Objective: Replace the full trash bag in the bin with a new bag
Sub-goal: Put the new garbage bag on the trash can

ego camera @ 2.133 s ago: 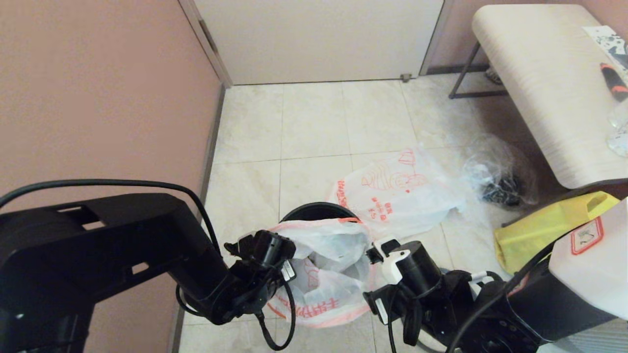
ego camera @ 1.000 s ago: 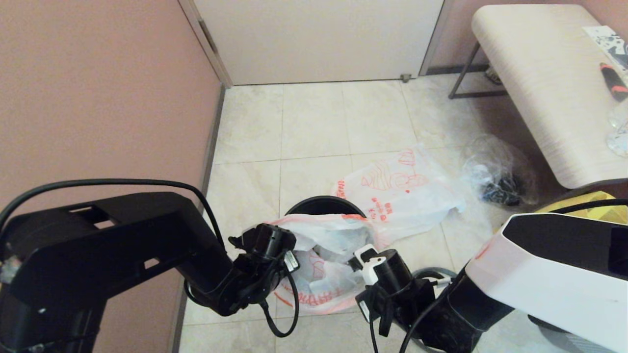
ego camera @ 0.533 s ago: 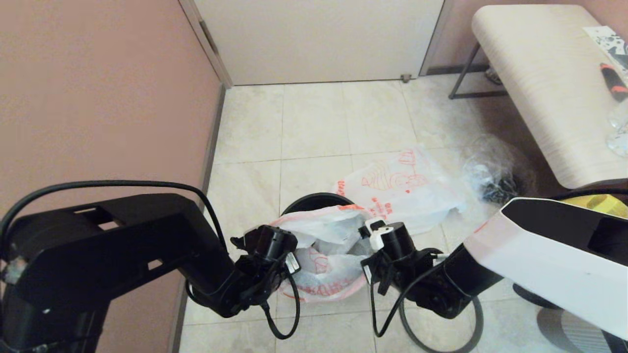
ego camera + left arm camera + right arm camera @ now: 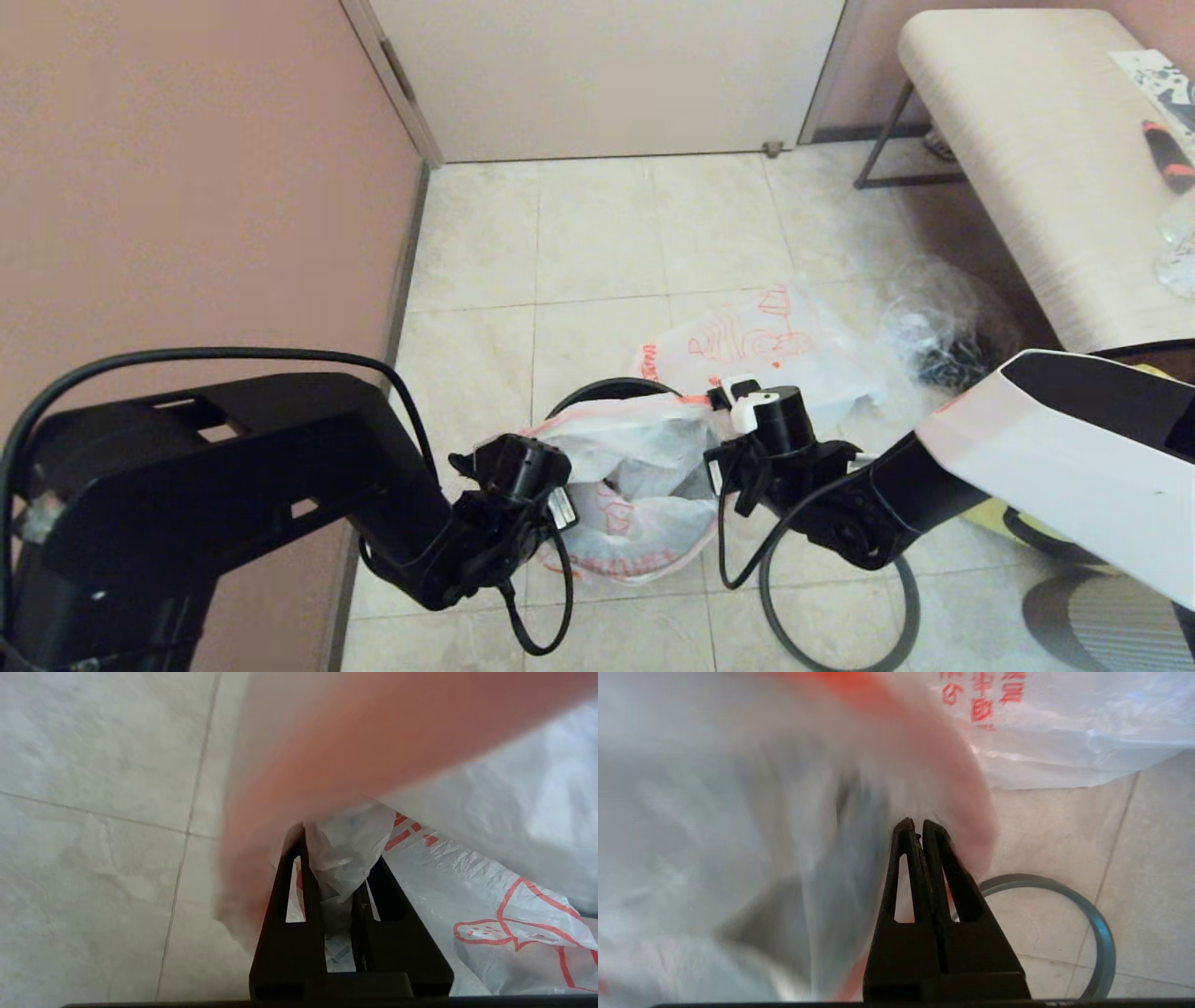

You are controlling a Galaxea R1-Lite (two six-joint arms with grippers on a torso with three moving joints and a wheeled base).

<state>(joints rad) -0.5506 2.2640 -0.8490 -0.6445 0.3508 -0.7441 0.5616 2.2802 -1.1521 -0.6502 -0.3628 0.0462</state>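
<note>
Bin: dark round wastebasket on the tiled floor, only its far rim showing behind the full bag.
Full bag: white see-through carrier with orange-red print, held up over the bin's near side, stretched between both grippers.
Left gripper: at the bag's 9 o'clock edge in the head view; fingers nearly together, pinching a bunched fold of the bag's plastic.
Right gripper: at the bag's 3 o'clock edge in the head view; fingers pressed together, with the bag's orange-edged rim caught at their tips.
New bag: limp and flat on the floor at 1 o'clock from the bin, its near edge just beside the right gripper.
Rim hoop: grey ring lying on the tiles under the right arm, at 5 o'clock from the bin.
Clear bag: crumpled, with dark contents, on the floor at 3 o'clock from the new bag, near the bench.
Bench: pale top, at 2 o'clock from the bin.
</note>
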